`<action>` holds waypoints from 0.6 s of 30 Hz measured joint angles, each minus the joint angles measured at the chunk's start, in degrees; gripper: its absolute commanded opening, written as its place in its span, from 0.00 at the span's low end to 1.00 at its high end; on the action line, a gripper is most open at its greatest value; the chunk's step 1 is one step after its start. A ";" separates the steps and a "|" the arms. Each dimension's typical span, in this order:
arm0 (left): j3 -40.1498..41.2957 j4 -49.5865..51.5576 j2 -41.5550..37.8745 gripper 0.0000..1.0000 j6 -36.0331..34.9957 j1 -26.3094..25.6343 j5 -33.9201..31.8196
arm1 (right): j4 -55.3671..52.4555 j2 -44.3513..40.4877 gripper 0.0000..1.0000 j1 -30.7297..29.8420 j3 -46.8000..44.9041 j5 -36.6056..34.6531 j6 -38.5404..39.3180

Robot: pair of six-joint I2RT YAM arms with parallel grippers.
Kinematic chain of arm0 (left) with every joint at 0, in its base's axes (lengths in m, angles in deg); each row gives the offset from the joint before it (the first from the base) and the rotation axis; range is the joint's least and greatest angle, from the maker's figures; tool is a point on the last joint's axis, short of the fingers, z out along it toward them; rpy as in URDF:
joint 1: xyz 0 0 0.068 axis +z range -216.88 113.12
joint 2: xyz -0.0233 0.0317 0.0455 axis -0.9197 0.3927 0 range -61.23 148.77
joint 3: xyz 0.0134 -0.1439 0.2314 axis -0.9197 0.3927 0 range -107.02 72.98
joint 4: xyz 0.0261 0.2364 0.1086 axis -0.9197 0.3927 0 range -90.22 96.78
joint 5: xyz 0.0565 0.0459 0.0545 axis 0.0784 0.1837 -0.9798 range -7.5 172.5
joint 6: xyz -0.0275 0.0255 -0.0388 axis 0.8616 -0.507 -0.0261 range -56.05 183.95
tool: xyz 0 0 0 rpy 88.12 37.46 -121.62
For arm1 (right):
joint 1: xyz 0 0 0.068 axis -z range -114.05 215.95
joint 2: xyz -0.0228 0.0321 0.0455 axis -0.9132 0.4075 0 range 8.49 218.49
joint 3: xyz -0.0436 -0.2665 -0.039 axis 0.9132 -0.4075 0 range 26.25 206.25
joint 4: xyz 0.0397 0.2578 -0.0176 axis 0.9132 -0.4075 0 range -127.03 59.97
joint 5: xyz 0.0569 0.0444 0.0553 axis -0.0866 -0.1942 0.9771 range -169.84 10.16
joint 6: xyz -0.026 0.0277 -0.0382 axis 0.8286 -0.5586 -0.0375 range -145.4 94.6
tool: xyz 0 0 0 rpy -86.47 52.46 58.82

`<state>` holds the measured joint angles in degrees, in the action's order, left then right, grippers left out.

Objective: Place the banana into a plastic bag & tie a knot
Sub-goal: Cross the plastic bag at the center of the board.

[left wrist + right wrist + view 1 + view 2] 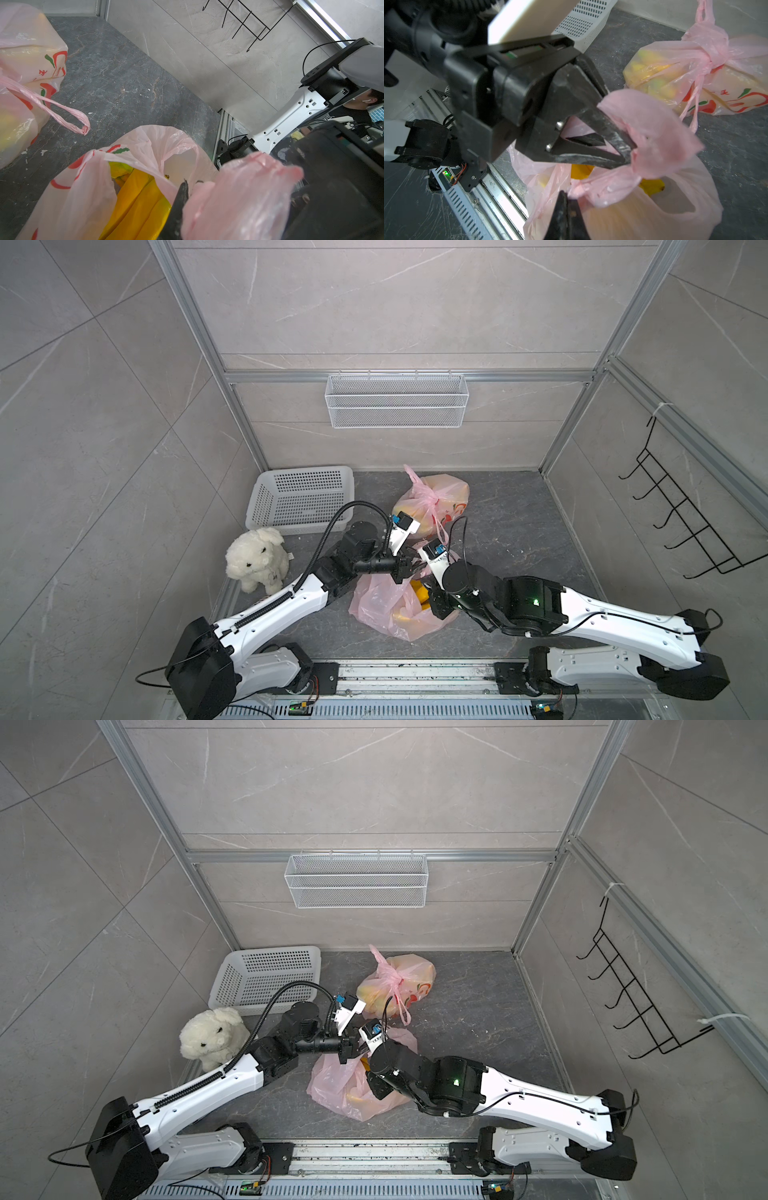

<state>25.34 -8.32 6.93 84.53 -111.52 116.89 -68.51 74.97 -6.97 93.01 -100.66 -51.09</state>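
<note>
At the far left a white plush toy dog [255, 558] sits on the dark grey marbled desk [519, 531], with a white perforated plastic basket [299, 497] just behind it. Next comes the left tool [630, 155], its jaws closed to a pinch on one handle of the thin pink plastic bag [378, 605]; the right wrist view shows the film bunched around its tips. The bag slumps on the desk between the two arms, mouth gaping, and the yellow bananas [141, 203] already lie inside it. Over the bag's right side the right tool [564, 199] is shut tight and seems to hold nothing, its tips just beside a twisted strand of the same bag, though this sits at the frame's edge. Behind lies a second pink plastic bag [432, 497], already knotted, and on the right wall hangs a black wire hook rack [681, 510].

The film will likely handle as limp, light and slippery, and tear under a hard tug. The fruit gives the only weight and anchors the bottom. I would hold each handle near its root, where the plastic gathers thick, with both strands taut while crossing them for the knot.
</note>
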 measured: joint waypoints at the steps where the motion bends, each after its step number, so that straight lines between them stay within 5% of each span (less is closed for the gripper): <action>1: 0.00 0.11 0.00 0.13 0.00 0.00 -0.11 | 0.11 0.87 0.00 -0.09 0.00 -0.42 0.00; 9: 0.00 1.53 -0.09 0.15 0.04 0.26 -0.90 | 1.31 4.72 0.00 -0.52 -0.94 -4.48 -0.26; 11: 0.00 1.53 -0.28 0.06 0.09 0.42 -0.83 | 2.45 4.55 0.02 -0.61 -1.70 -5.42 -0.22; 18: 1.03 -0.04 -2.19 0.00 0.00 0.55 -0.37 | 5.38 0.37 0.32 -0.68 -4.00 -1.51 2.12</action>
<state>26.37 -8.36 4.75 84.53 -110.97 116.52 -63.13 75.34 -7.65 89.01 -102.16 -48.97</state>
